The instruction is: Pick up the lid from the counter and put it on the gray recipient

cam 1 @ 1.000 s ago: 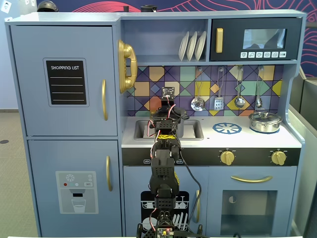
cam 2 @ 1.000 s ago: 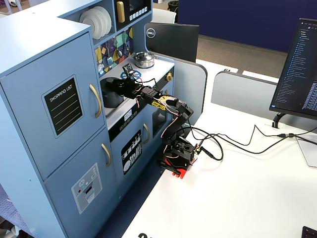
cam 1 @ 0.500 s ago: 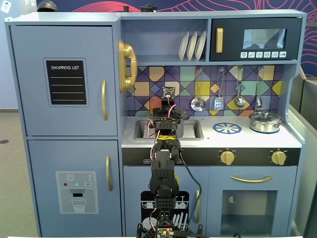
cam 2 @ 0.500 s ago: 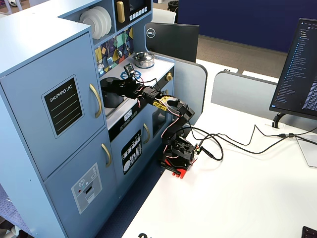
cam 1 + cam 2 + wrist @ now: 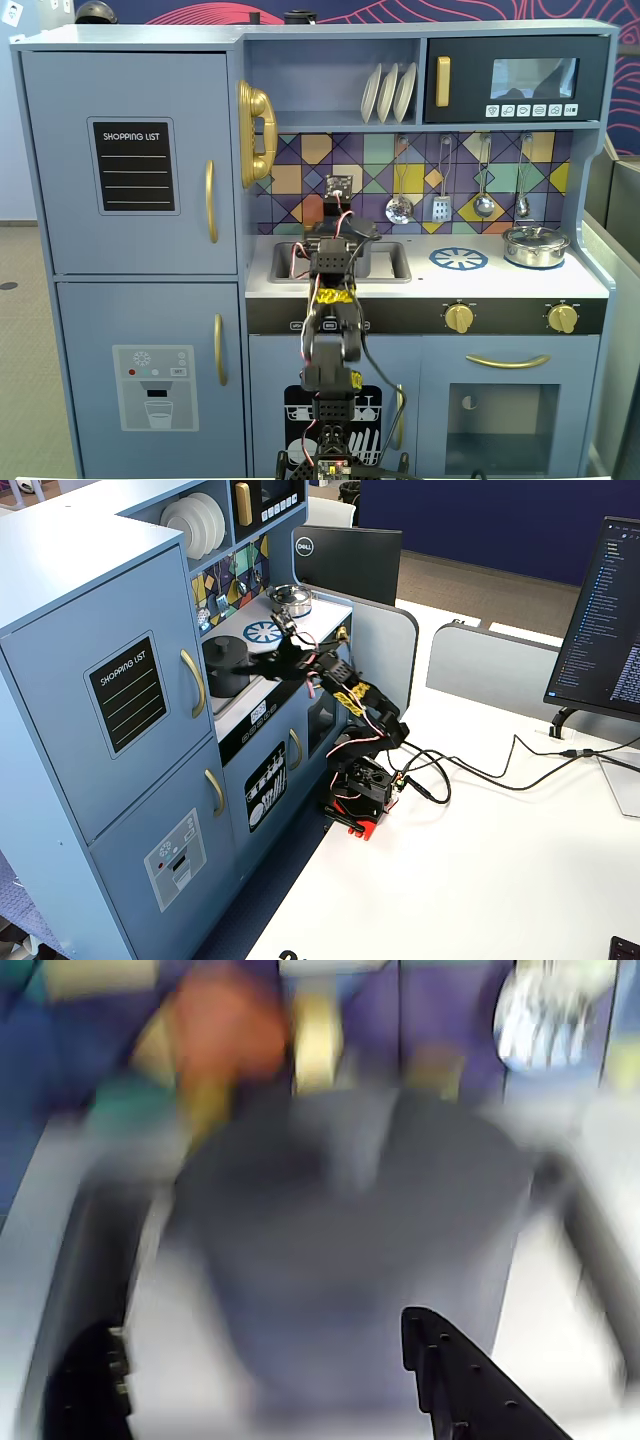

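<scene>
The lid (image 5: pixel 226 646) appears to sit on top of the gray recipient (image 5: pixel 226 672), left of centre in the angled fixed view, the pot standing in the sink recess of the counter (image 5: pixel 430 283). In the wrist view the pot fills the middle of the frame as a dark blurred cylinder (image 5: pixel 350 1250) with a paler upright shape at its top centre that may be the knob.

The gripper (image 5: pixel 260 1380) shows at the bottom edge of the wrist view as 2 dark fingers, 1 at lower left and 1 at lower right, spread apart with nothing between them. So the placing step looks done or nearly done, and the sound move now is a straight retreat, up and back along the arm's own line, with the fingers kept wide so neither clips the rim or the small side handles and knocks the lid askew.

Much is uncertain. The wrist view is heavily motion-blurred, so whether the lid lies flush all round cannot be told. In the front fixed view the arm (image 5: pixel 330 330) covers most of the pot. The finger bases are cut off by the frame.
</scene>
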`<move>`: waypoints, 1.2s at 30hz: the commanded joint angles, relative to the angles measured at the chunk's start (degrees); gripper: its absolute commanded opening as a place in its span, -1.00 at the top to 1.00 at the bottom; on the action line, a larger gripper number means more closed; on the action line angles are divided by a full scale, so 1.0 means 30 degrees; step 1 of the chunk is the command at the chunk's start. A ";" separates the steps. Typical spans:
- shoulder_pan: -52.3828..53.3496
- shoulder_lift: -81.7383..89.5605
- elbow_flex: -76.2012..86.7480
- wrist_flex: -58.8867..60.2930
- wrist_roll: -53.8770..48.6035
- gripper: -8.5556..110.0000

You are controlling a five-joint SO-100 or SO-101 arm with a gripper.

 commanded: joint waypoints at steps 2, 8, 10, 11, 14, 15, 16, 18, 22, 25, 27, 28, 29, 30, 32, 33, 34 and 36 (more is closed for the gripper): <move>-0.0996 0.3311 -0.0469 0.4072 -0.0557 0.57; -0.0938 0.5596 0.0937 0.7939 -0.1289 0.82; -0.0938 0.6299 0.1787 0.8701 -0.1611 0.86; -0.1025 0.6738 0.2344 0.8730 -0.1113 0.86; -0.0996 0.7852 0.4248 0.8965 -0.1582 0.86; -0.0996 0.8145 0.4893 0.8965 -0.1494 0.86; -0.0967 0.8438 0.5596 0.8965 -0.1670 0.86; -0.0762 0.8906 0.7090 0.8818 -0.1699 0.86; -0.0469 0.9551 1.0576 0.7529 -0.1934 0.86; -0.0732 0.9727 1.2891 0.6123 -0.0908 0.86; -0.0908 0.9902 1.4355 0.5156 -0.0469 0.86; -0.1113 1.0078 1.5000 0.4658 0.0264 0.86; -0.1289 1.0254 1.5645 0.4219 0.0996 0.86; -0.1377 1.0518 1.6260 0.4043 0.1025 0.86; -0.1523 1.1133 1.7490 0.3633 0.1699 0.86; -0.1494 1.1426 1.8105 0.3369 0.1904 0.86; -0.1377 1.1660 1.8721 0.3135 0.1846 0.86; -0.1084 1.1660 1.9658 0.2783 0.1934 0.86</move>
